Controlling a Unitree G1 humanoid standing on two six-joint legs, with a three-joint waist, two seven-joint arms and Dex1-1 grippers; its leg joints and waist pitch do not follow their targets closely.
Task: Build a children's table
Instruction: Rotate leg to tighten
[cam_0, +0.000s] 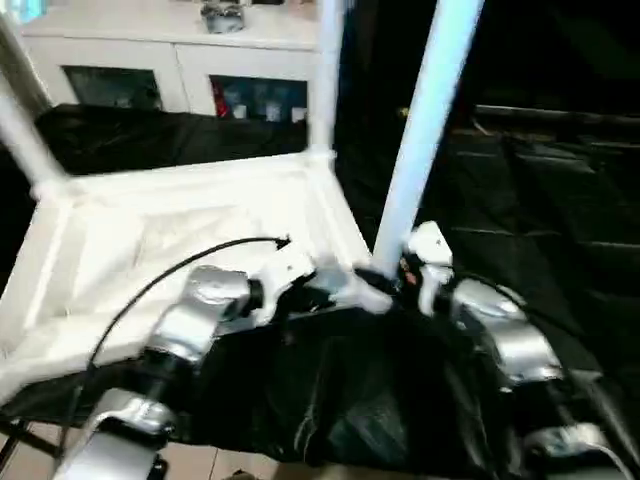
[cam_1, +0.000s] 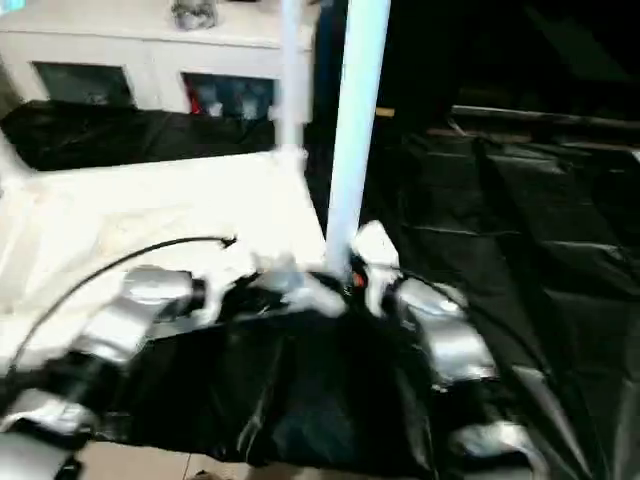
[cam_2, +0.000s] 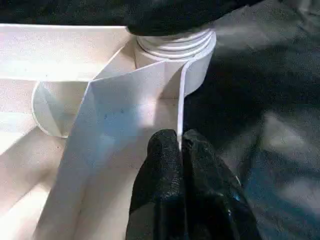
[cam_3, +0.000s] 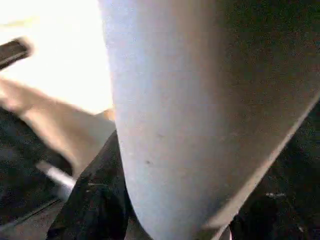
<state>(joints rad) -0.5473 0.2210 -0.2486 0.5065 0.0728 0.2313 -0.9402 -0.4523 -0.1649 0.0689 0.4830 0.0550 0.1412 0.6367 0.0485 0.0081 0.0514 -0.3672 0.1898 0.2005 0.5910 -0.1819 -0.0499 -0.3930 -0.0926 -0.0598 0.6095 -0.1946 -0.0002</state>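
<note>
The white tabletop (cam_0: 150, 240) lies upside down on the black-covered work table, ribbed underside up. Three white legs stand upright in its corner sockets: far left (cam_0: 20, 130), far right (cam_0: 325, 70) and near right (cam_0: 430, 120). My left gripper (cam_2: 179, 137) is shut on the thin rim (cam_2: 125, 110) just beside the near right socket (cam_2: 172, 45). My right gripper (cam_0: 385, 278) sits low on the near right leg (cam_3: 175, 125). One black finger (cam_3: 95, 205) lies against each side of the tube.
The black cover (cam_0: 560, 220) spreads wide to the right of the tabletop. A white cabinet (cam_0: 170, 50) with glass doors stands behind. The work table's front edge and the floor (cam_0: 200, 465) show below my forearms. A black cable (cam_0: 170, 270) loops over my left forearm.
</note>
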